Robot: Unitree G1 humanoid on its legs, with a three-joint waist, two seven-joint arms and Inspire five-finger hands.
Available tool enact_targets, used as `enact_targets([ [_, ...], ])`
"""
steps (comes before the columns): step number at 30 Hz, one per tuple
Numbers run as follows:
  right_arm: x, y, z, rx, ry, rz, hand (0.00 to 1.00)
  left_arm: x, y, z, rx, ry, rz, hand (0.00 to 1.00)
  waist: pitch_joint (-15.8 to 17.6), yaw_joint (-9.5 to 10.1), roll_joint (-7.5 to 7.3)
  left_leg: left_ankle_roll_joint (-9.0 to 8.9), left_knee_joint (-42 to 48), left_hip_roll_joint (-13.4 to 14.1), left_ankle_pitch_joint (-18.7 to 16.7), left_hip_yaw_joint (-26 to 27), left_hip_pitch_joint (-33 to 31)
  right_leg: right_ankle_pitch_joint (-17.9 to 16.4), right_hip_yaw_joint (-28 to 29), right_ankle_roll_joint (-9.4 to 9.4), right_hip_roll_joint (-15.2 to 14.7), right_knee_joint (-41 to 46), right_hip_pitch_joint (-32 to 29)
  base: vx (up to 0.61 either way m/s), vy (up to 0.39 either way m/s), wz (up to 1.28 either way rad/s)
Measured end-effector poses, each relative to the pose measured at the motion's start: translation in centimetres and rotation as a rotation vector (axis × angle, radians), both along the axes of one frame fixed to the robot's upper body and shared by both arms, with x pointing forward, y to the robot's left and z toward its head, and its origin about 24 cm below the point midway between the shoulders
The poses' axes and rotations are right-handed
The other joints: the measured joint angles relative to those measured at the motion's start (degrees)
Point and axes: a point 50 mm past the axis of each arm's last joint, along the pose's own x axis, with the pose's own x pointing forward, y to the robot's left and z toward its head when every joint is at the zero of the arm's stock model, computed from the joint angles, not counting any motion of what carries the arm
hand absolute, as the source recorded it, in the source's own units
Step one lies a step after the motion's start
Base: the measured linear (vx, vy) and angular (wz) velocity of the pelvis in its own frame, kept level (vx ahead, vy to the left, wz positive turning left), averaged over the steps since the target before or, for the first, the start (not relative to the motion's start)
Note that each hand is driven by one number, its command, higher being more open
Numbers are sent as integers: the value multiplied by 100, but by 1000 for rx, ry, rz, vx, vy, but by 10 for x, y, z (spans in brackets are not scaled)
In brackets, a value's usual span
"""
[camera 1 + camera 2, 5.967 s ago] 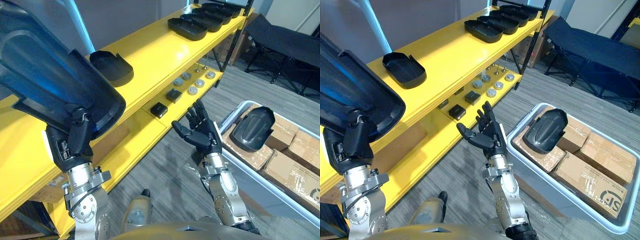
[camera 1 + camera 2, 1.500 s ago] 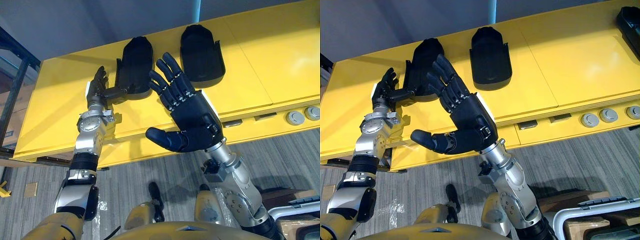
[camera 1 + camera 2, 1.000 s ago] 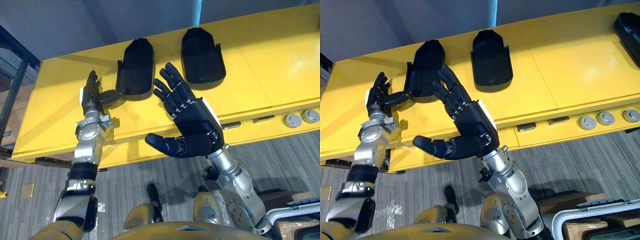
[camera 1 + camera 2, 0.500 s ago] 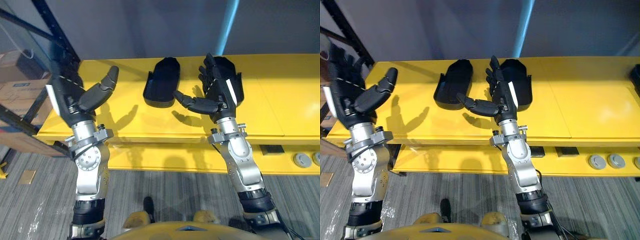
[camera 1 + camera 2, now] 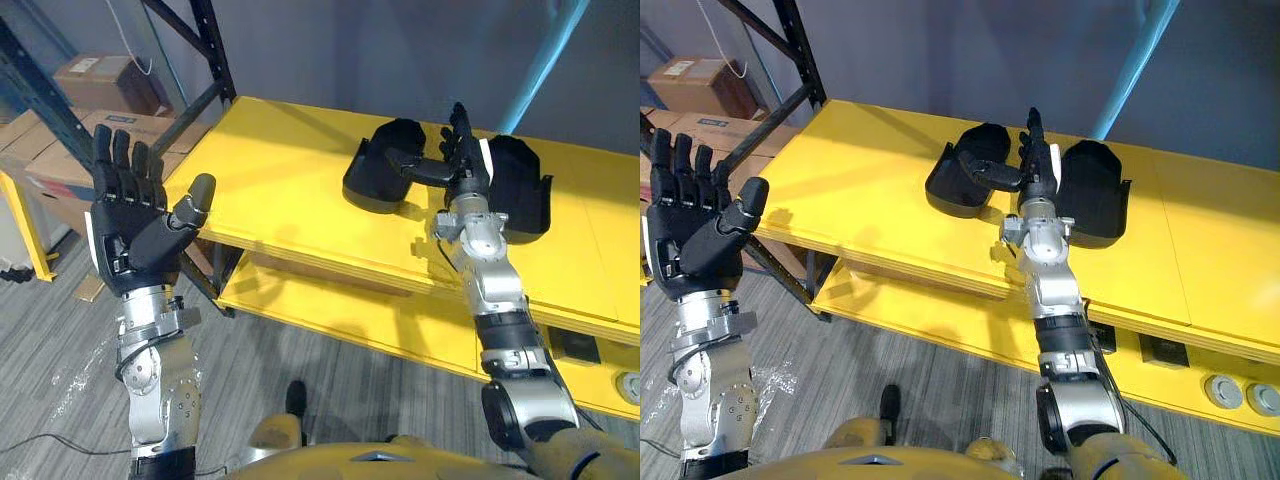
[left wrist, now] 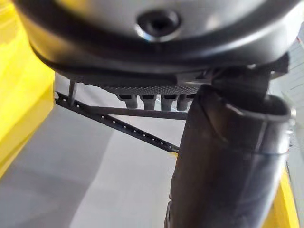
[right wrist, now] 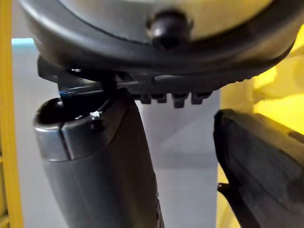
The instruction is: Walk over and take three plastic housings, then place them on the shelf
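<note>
– On the shelf (image 5: pixel 280 190) top: two black housings, side by side, hollow side up. Left housing (image 5: pixel 372 182), right housing (image 5: pixel 522 195). They sit apart, not touching.
– Right hand?
– Right hand (image 5: pixel 467 172) is over the shelf top, in the gap between the two. Fingers straight, pointing toward the shelf's back edge. Thumb sticks out across the left housing's rim. Released, grasping nothing.
– Thumb touching it?
– Cannot tell from the head views. Right wrist view shows the thumb with a gap to a dark housing edge beside it.
– Left hand?
– Left hand (image 5: pixel 130 232) is raised off the shelf's left end, over the floor (image 5: pixel 330 370), well apart from both housings. Palm faces the camera, fingers straight up, thumb angled out. Empty.
– Housing count?
– Two in sight, both on the shelf top. Neither hand has one.
– Anything else nearby?
– Dark rack post (image 5: pixel 215 60) rises at the shelf's left back corner. Cardboard boxes (image 5: pixel 95 75) sit beyond the shelf's left end. Lower level of the shelf has dark blocks (image 5: pixel 1153 350) and round discs (image 5: pixel 1218 388) toward its right end.
</note>
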Motion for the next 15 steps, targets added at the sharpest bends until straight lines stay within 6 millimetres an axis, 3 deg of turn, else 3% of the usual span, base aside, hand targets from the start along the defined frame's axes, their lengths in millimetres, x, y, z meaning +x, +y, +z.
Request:
enact_targets([
  [7, 23, -13, 13, -13, 66, -48, 100, 0, -11, 8, 10, -40, -80, 100, 130, 98, -10, -33, 1, 13, 75, -99, -162, 0, -27, -1, 15, 90, -167, -56, -5, 6],
  [10, 35, -21, 35, -69, 52, -84, 100, 1, -14, 8, -28, -54, -106, 100, 369, 111, 59, -42, 2, 10, 140, -176, -293, 4, -77, 4, 15, 157, -295, -36, -13, 10],
  [15, 41, -29, 49, -121, 67, -127, 100, 1, -15, 8, -52, -63, -108, 100, 529, 214, 77, 4, 5, 1, 178, -210, -395, 11, -99, 18, 5, 222, -410, 12, -29, 3],
])
